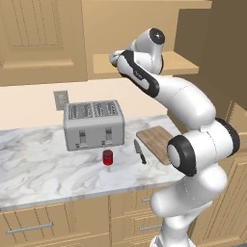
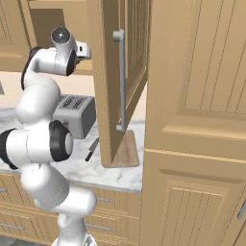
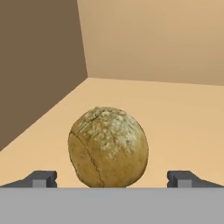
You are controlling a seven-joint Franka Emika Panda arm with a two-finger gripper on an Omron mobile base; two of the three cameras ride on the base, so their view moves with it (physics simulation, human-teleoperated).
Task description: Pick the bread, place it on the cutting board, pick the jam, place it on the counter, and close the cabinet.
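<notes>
The bread (image 3: 108,146), a golden-brown roll with a crack down its side, sits on the wooden shelf inside the cabinet (image 1: 173,62). My gripper (image 3: 112,179) is open, with one fingertip on each side of the roll and not touching it. The cabinet door (image 2: 108,72) with its grey bar handle (image 2: 121,81) stands open. The red jam (image 1: 107,157) stands on the marble counter (image 1: 38,169) in front of the toaster. The cutting board (image 1: 157,140) lies flat to the right with nothing on it.
A silver toaster (image 1: 94,124) stands at the back of the counter. A black-handled knife (image 1: 140,151) lies between the jam and the board. A tall wooden cabinet (image 2: 197,120) closes off the right side. The open door hangs over the board's end.
</notes>
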